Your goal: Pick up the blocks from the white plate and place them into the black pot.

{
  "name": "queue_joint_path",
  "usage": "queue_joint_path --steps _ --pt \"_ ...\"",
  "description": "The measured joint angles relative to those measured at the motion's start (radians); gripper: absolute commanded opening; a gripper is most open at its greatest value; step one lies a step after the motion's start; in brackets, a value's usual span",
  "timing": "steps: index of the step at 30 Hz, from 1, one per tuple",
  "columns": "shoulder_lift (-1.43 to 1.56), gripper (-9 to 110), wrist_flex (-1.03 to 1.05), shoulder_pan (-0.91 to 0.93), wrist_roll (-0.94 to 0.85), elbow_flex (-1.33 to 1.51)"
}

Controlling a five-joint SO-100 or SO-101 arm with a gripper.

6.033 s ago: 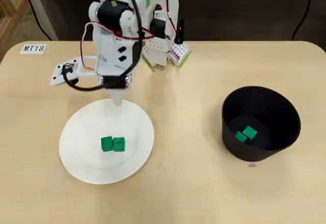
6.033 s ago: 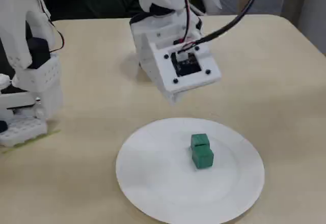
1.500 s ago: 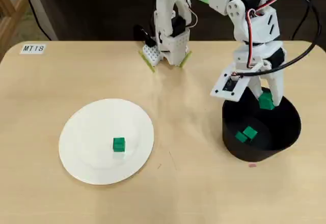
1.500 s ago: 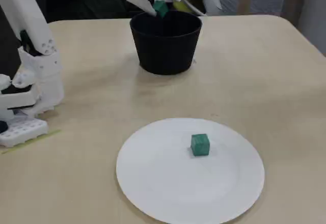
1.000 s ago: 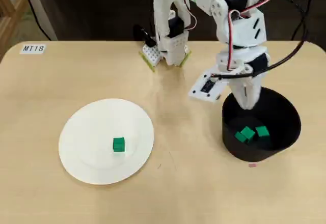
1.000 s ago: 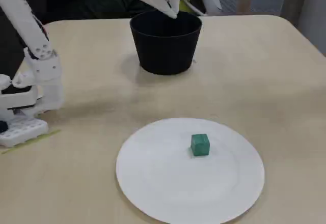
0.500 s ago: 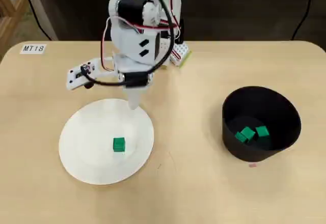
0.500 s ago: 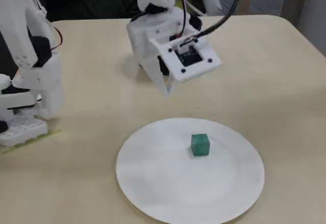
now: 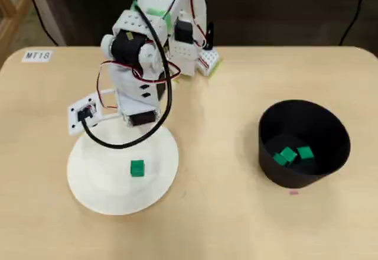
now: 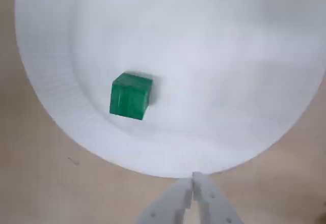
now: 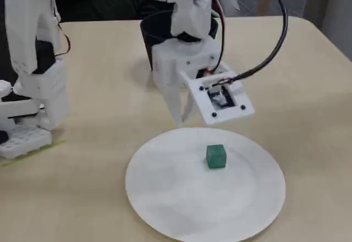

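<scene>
Table (image 9: 236,224): pale wood, rounded corners. At its far left corner in the overhead view, a small white label (image 9: 38,55) reading "MT18" as best I can make out; no other writing legible.

White plate (image 9: 94,183): left half of the table in the overhead view, my arm's wrist overhanging its far rim. One green block (image 9: 137,168) lies near the plate's middle, alone, nothing touching it; same block in the wrist view (image 10: 131,95) and the fixed view (image 11: 216,156).

Black pot (image 9: 336,148): well apart on the right in the overhead view. Three green blocks (image 9: 289,155) on its floor, two touching, the third just beside them. In the fixed view the pot (image 11: 148,33) is mostly hidden behind my arm.

My base (image 9: 192,50): white, green-edged, at the far table edge.

My gripper (image 10: 193,177): fingers pressed together, empty, tips at the plate's rim, clear of the block. In the fixed view the gripper (image 11: 180,122) points down just above the plate's far edge.
</scene>
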Motion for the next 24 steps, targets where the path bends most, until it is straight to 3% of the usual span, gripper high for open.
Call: queue_joint_path --steps 2,6,11,24 --pt "-0.028 -2 0.0 0.0 0.0 -0.023" --pt "-0.083 16 0.006 -0.003 0.012 -0.067" --pt "-0.103 29 0.008 -0.021 0.02 -0.075" --pt "-0.166 33 0.02 0.055 0.107 -0.075"
